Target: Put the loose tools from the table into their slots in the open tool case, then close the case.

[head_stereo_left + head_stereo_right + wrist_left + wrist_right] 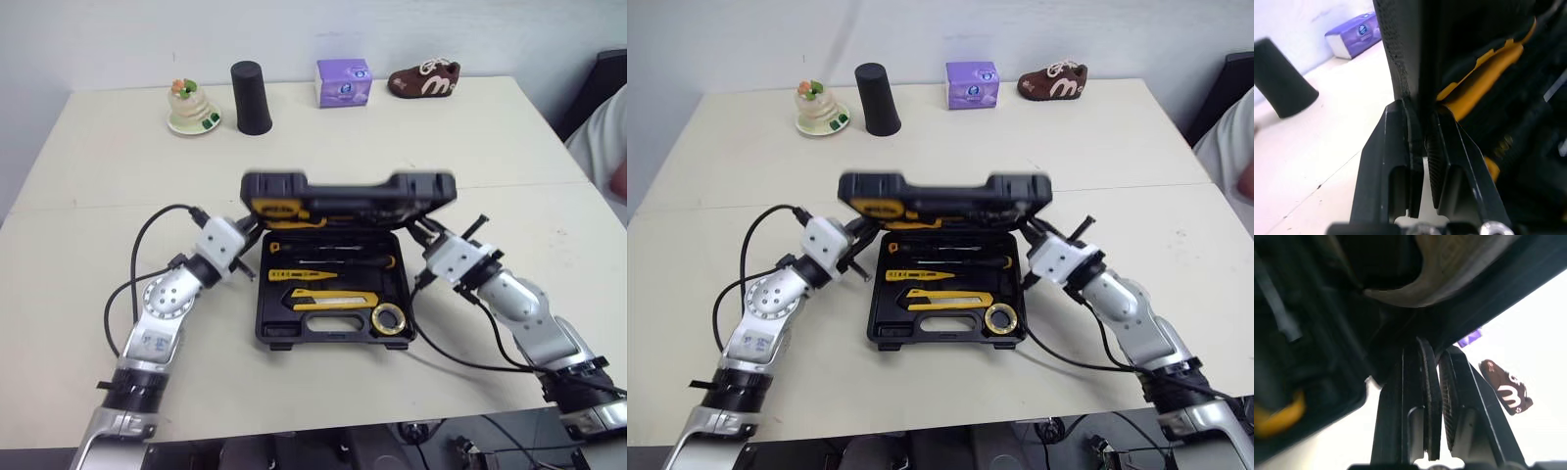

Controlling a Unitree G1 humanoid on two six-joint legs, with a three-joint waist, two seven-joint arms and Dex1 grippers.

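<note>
Case count: we are seeing one black tool case (pixel 286 339), sitting open near the middle of the beige table (pixel 88 186), between the two arms. Its lid (pixel 348 186) is standing partly raised, tilting forward over the base.

Inside the base we are counting one yellow utility knife (pixel 328 299), one yellow-rimmed tape roll (pixel 390 318) in the front corner on the robot's right, and at least two slim screwdrivers (pixel 338 262) lying crosswise behind the knife. We are not getting an exact count on those. One yellow-and-black tool (pixel 282 210) is sitting in the lid on the robot's left, and we cannot tell its kind.

Two grippers are working the lid, one per end. The left gripper (pixel 255 235) is at the lid's left end. In the left wrist view its fingers (pixel 1396 161) are standing narrow, pinching the lid's textured edge between them. The right gripper (pixel 422 231) is at the lid's right end. In the right wrist view its fingers (pixel 1422 396) are nearly together with the tips up against the lid's rim, and we cannot tell whether the rim is between them.

Along the far edge we are counting four things: one figurine on a plate (pixel 193 108), one black cup (pixel 251 96), one purple box (pixel 343 82) and one brown shoe-shaped object (pixel 424 80). One person's sleeve (pixel 600 142) is showing at the right edge.
</note>
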